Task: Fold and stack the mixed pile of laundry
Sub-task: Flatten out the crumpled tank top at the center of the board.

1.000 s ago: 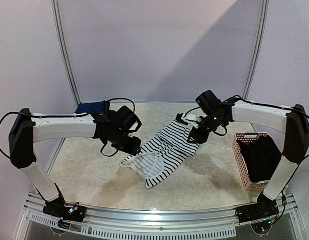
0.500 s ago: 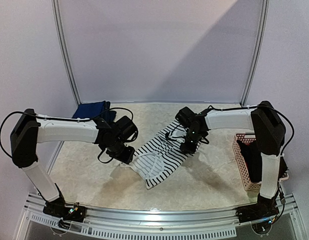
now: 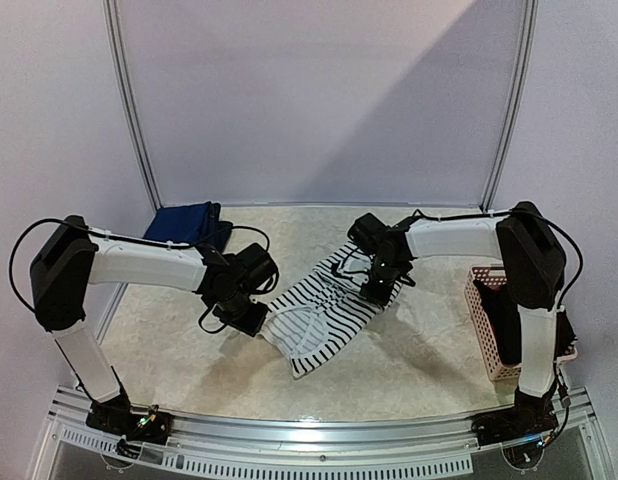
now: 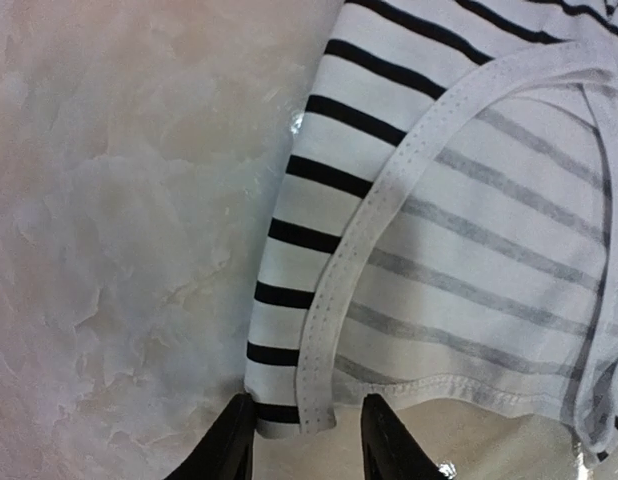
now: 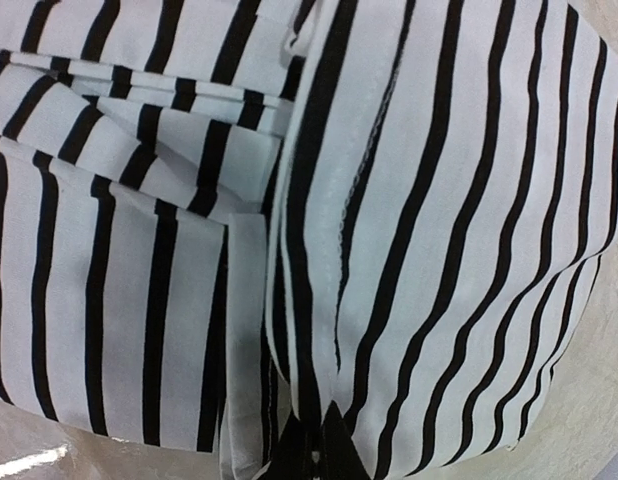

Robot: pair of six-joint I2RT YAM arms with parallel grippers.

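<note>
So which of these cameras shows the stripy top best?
The top external view: only there is almost the whole striped tank top visible, spread on the table. The left wrist view shows just one hemmed corner inside the open left gripper; the right wrist view, only bunched stripes at the shut right gripper.

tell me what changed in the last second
The right gripper swung in and down onto the right edge of the striped tank top and shut on a fold. The left gripper dropped to the top's left corner, jaws narrowing but open astride the hem. The top, the navy piece and the pink basket stayed put.
</note>
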